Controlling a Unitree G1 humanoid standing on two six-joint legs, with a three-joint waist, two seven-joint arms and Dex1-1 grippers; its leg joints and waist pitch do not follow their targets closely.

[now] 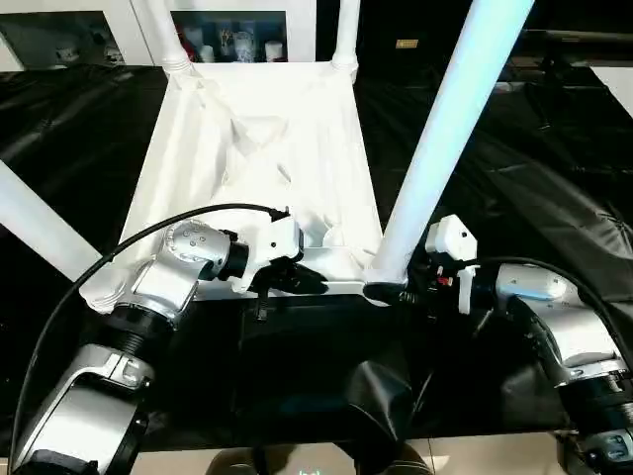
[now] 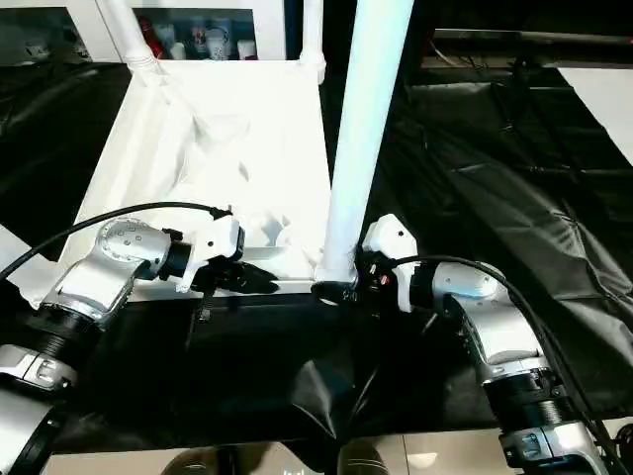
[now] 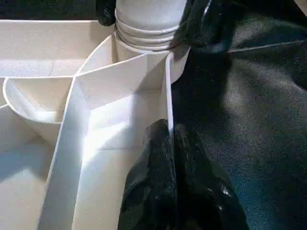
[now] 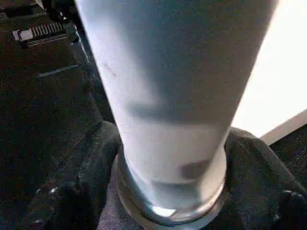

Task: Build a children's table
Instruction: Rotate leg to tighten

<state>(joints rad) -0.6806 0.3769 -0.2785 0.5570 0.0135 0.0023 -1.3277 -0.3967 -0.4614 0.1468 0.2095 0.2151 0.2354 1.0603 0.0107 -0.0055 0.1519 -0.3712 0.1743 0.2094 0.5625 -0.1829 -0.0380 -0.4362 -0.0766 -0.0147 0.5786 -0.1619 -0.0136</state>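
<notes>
- Right claw (image 1: 388,293): fingers (image 4: 72,187) either side of the base of the near-right leg (image 1: 445,129), gripping it at its flared end.
- Left claw (image 1: 297,280): closed, fingers (image 3: 163,191) pinching the tabletop's near rim.
- Tabletop (image 1: 257,148): upside down, ribbed underside up, on the black-covered table (image 1: 554,198).
- Near-right leg: upright in its corner socket; two far legs (image 1: 347,30) also stand in sockets.

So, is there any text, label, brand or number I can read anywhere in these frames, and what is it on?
No readable text anywhere.
White plastic square tabletop, ribbed underside up: no lettering.
White tubular leg at the near right corner socket: unmarked.
Small yellowish plate on the dark wall behind: too small to read.
Small red mark on the right gripper's white housing: too small to read.
Bottles on the shelf behind: labels blurred.
</notes>
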